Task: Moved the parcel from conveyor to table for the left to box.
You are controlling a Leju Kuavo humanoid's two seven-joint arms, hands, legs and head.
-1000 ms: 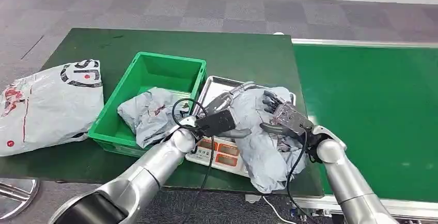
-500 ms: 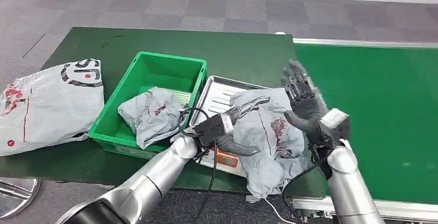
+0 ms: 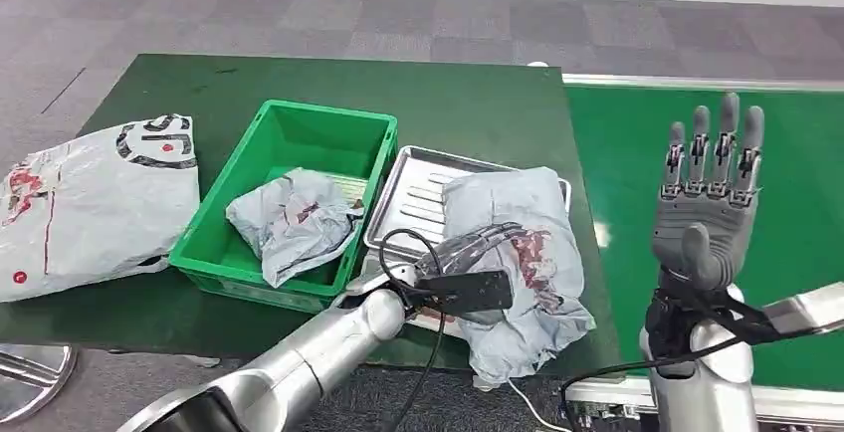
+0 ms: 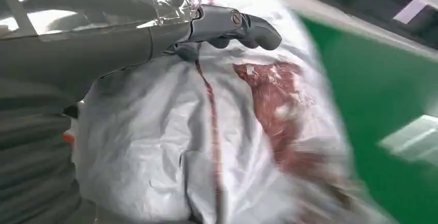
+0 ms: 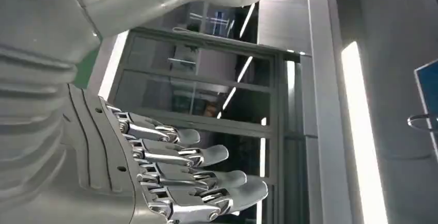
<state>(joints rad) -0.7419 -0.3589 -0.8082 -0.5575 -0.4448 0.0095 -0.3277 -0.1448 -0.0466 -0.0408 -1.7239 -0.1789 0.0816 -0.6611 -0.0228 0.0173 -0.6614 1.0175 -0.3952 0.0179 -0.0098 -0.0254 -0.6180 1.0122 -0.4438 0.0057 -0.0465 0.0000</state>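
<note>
The grey parcel (image 3: 518,263) is found lying crumpled across the metal tray (image 3: 423,188) near the right edge of the green worktop (image 3: 448,104), beside the conveyor (image 3: 647,153); part of it overhangs the worktop's front edge. A red printed patch is noted on its upper face, seen also in the left wrist view (image 4: 206,146). The left hand (image 3: 478,263) is placed on the parcel's near side, its fingers (image 3: 493,238) stretched over the grey film and its thumb lying alongside; whether the film is actually gripped cannot be told from either view. The right hand (image 3: 709,198) is raised upright above the conveyor, well apart from the parcel, with its fingers straight and spread and nothing held; the same extended fingers (image 5: 206,157) are recorded in the right wrist view. A green crate (image 3: 299,138) is positioned just beside the tray on the worktop, and a second crumpled grey bag (image 3: 294,218) is contained in it. A large white bag (image 3: 95,203) with black and red markings is lying at the left edge of the worktop, partly overhanging it.
</note>
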